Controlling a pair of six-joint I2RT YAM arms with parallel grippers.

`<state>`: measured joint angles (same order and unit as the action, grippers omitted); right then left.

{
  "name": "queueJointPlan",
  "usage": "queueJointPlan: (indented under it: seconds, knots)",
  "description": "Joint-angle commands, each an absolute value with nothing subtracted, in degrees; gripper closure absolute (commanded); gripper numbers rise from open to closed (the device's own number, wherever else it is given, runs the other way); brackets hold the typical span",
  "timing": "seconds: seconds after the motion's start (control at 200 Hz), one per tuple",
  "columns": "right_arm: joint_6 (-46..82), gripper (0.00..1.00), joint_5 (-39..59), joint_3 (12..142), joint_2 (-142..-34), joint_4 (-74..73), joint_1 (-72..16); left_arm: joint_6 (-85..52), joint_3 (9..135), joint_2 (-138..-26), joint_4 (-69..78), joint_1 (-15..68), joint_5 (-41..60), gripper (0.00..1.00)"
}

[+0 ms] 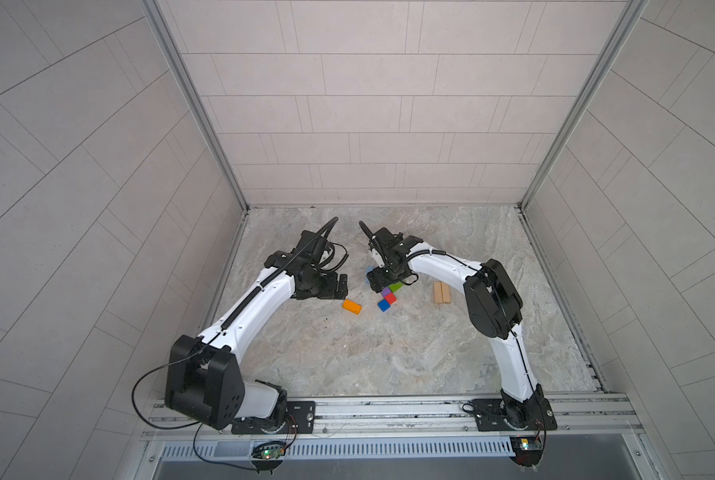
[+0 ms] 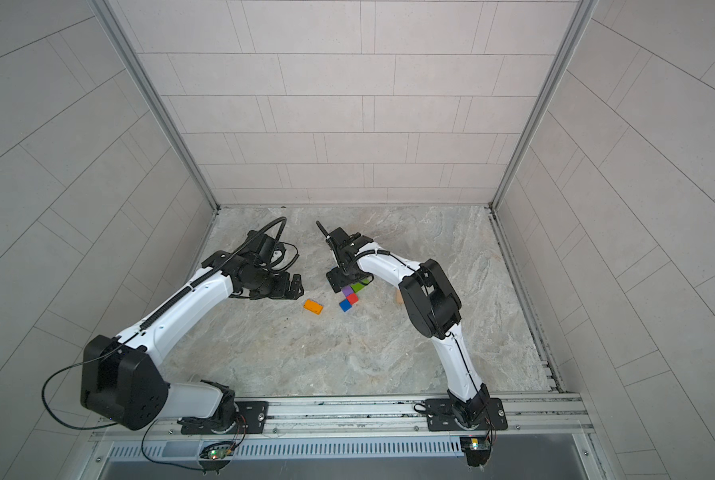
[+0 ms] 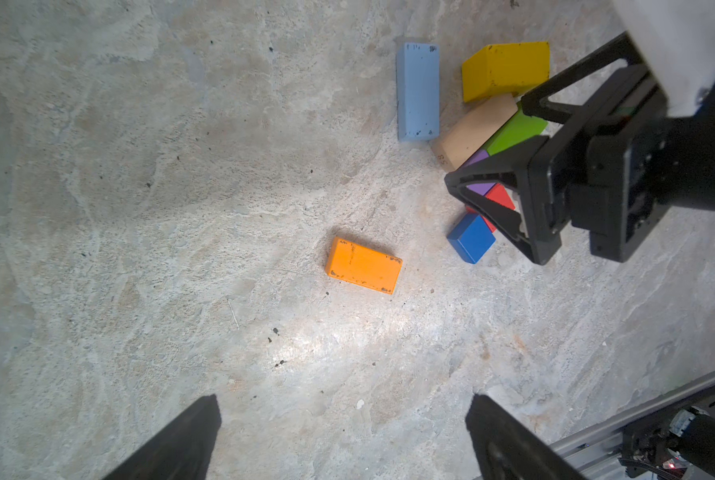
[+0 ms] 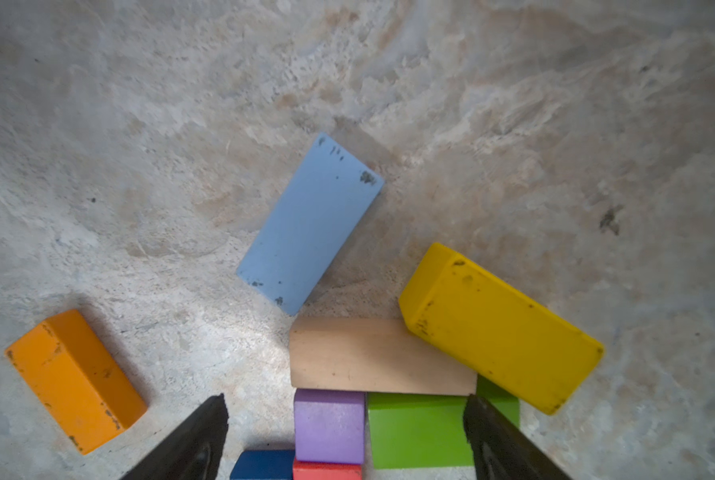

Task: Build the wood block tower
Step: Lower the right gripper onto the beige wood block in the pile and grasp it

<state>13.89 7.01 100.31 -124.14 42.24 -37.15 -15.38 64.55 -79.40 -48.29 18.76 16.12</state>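
Your left gripper (image 3: 343,440) hung with jaws spread wide and empty, the orange block (image 3: 363,265) lying flat ahead of its fingertips, untouched. Your right gripper (image 4: 344,405) stood wide too, gripping nothing, with the purple cube (image 4: 329,426) and green block (image 4: 418,430) between its fingers. The tan block (image 4: 372,357), light-blue block (image 4: 310,224) and yellow block (image 4: 501,328) lay just beyond.

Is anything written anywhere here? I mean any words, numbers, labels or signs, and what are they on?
Tan block: a tiny dark marking near one end, perhaps two characters, too small and blurred to read for sure.
Everywhere else: no lettering, label, brand or sign can be made out in any view.
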Motion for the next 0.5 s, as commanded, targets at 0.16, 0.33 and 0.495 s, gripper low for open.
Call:
queueJointPlan:
  seconds: [0.16, 0.33, 0.495]
  knots:
    - [13.1, 0.1, 3.56, 102.1, -126.03, 45.12, -37.17, -14.73, 63.7, -78.97, -48.31, 18.47, 15.84, 0.0]
    - [12.66, 0.1, 4.72, 102.89, -127.14, 45.26, -37.13, -14.83, 63.55, -78.93, -48.14, 18.47, 15.91, 0.0]
    - [12.66, 0.1, 4.66, 103.36, -127.79, 45.3, -37.15, -15.05, 63.42, -78.75, -48.08, 18.37, 15.85, 0.0]
